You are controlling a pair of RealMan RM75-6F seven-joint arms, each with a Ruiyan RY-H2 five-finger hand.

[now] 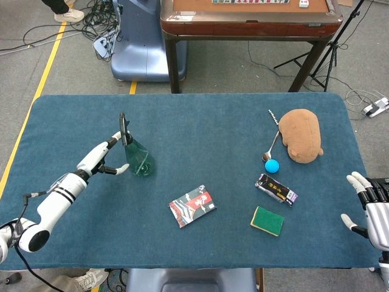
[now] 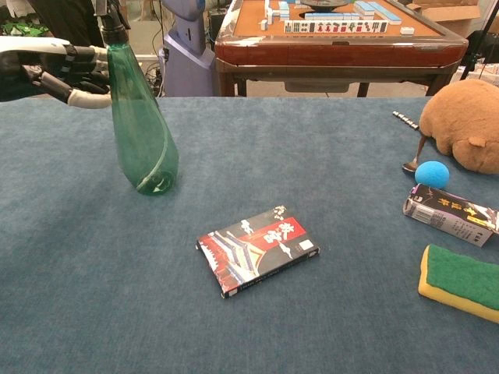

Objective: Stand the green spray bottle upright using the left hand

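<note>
Bottle (image 2: 143, 128), green and see-through, stands base down on the blue bench (image 1: 200, 243), toward its left side; it is a teardrop shape, wide and rounded at the bottom, narrowing to a dark spray head. The bench covering looks like soft, short-piled fabric. The left hand (image 1: 104, 159) is at the bottle's neck, fingers against it near the spray head, and is fully open, not holding it. To finish well, the hand should probably stay open and draw slowly straight back so the tall, narrow top is not knocked. The right hand (image 1: 366, 204) hovers over the bench's far right edge, fingers spread, empty. Smaller things lie well apart to the right: a brown plush toy (image 1: 301, 135), a glossy flat box (image 1: 192, 205), a green sponge (image 1: 267, 220).
</note>
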